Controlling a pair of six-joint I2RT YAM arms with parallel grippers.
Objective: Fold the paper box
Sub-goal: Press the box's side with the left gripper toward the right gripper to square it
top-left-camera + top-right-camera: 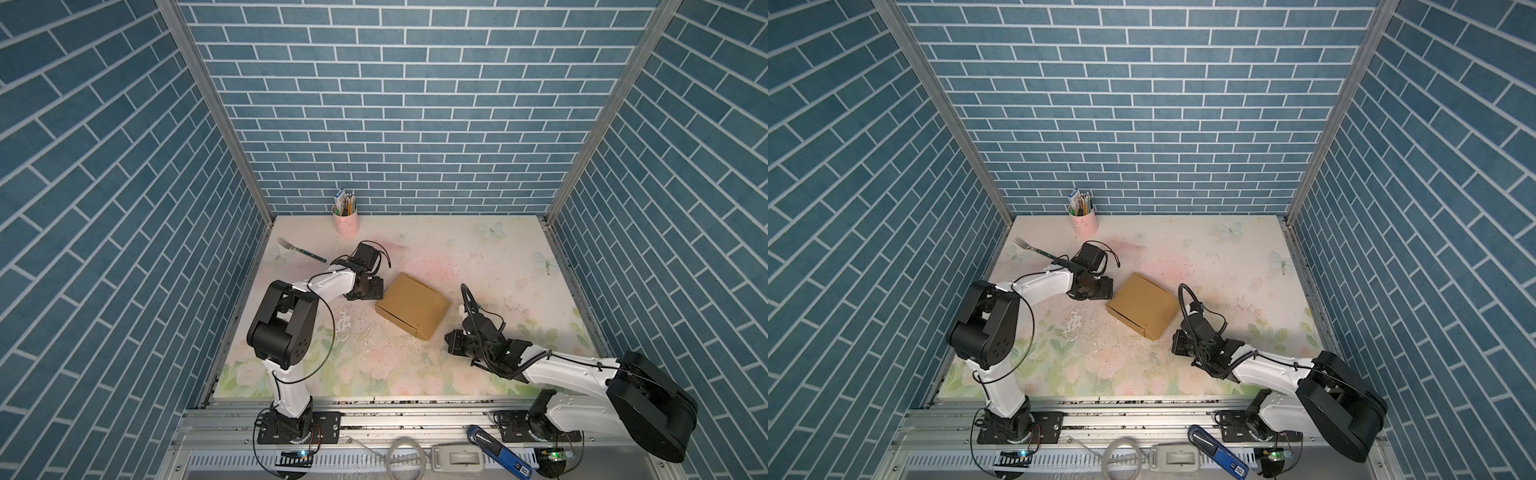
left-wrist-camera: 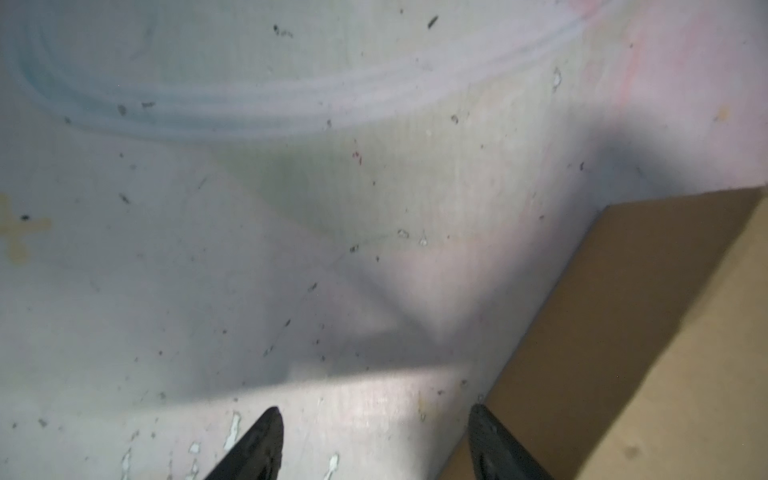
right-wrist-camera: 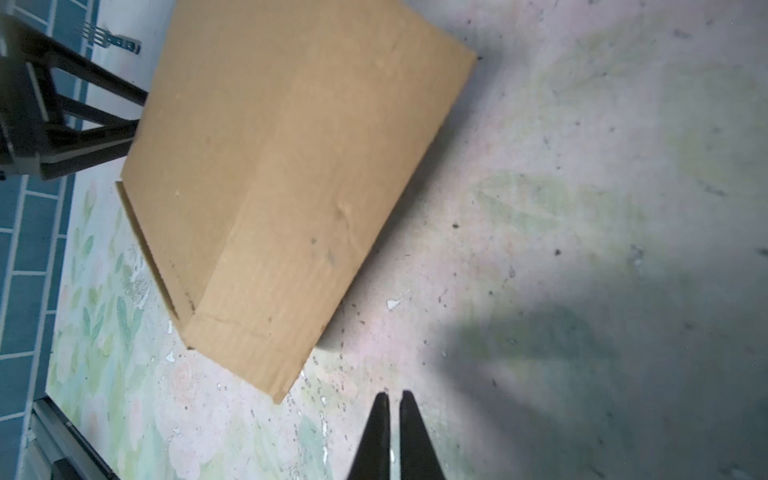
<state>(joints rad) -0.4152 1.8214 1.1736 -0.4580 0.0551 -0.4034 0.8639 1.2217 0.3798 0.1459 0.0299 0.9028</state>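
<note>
In both top views the paper box [image 1: 413, 305] lies near the middle of the desk [image 1: 457, 257], turned cornerwise to the desk's edges, its lid down and no flap standing up. The left gripper [image 1: 370, 293] sits just beside the box's corner that points to the left edge. The right gripper [image 1: 451, 343] is near the corner that points to the front edge, apart from it. A fork [image 1: 301, 250] and a pink cup of pencils [image 1: 346, 220] lie toward the back left corner, well apart from the work. In the left wrist view the left gripper's fingers [image 2: 270, 428] are spread over bare desk and hold nothing, one of them right at the box's wall; touching or not, I cannot tell. In the right wrist view the right gripper [image 3: 394, 399] is closed on nothing, short of the box, whose end seam gapes slightly. The risk I judge from this: nothing pins the box, so a nudge from the left finger would probably slide or spin it rather than press the seam home, and the loose end could spring open.
</note>
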